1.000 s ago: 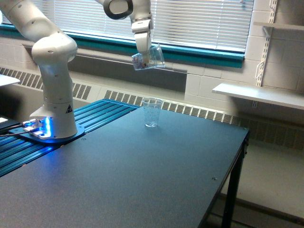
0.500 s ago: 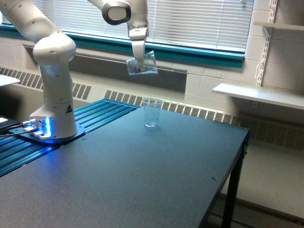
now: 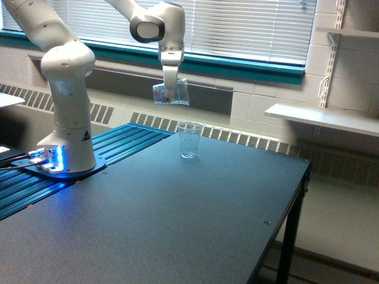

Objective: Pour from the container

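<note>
Exterior view. The arm's upper links are cut off at the top left of the frame; the fingertips of the gripper (image 3: 170, 94) are hard to make out behind the clear plastic. The table (image 3: 177, 225) fills the lower frame, the arm's base (image 3: 66, 160) (lit blue) at centre left. A second clear cup (image 3: 189, 139) stands upright on the table near frame centre, apart from everything else. The container (image 3: 171, 93), small, transparent and smooth-walled, hangs in the upper centre, clamped by the gripper, above and left of that cup, nearly level.
</note>
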Controlling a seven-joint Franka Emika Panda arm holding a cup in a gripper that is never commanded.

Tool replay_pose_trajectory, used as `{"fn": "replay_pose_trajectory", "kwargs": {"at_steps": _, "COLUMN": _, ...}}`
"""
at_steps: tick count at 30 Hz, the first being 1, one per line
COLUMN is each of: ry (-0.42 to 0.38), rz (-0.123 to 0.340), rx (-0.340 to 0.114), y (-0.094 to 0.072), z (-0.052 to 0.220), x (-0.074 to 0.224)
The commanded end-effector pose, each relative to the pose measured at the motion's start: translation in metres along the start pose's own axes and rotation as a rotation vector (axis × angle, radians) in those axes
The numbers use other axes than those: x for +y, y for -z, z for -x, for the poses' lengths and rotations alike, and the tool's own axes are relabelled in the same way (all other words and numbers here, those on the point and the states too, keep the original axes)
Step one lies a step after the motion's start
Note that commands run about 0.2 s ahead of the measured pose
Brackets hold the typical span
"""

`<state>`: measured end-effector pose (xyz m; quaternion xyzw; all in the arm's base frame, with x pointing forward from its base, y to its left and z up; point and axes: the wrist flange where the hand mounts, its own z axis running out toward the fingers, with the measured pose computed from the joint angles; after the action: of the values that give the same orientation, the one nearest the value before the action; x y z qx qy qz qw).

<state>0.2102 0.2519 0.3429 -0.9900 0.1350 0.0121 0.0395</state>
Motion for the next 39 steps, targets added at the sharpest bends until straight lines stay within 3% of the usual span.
{"fn": "replay_pose_trajectory", "kwargs": {"at_steps": 1, "ry": 0.057, "rz": 0.001, "rx": -0.013, "y": -0.011, "z": 0.004, "x": -0.009}}
{"fn": "replay_pose_trajectory", "kwargs": {"at_steps": 15, "ry": 0.049, "rz": 0.039, "rx": -0.055, "y": -0.028, "z": 0.004, "x": -0.021}}
{"fn": "replay_pose_trajectory", "kwargs": {"at_steps": 22, "ry": 0.047, "rz": 0.083, "rx": -0.085, "y": -0.033, "z": 0.005, "x": -0.028}}
{"fn": "replay_pose_trajectory", "kwargs": {"at_steps": 31, "ry": 0.048, "rz": 0.144, "rx": -0.092, "y": -0.036, "z": 0.004, "x": -0.039}}
{"fn": "replay_pose_trajectory", "kwargs": {"at_steps": 39, "ry": 0.037, "rz": 0.159, "rx": -0.118, "y": -0.041, "z": 0.001, "x": -0.043}}
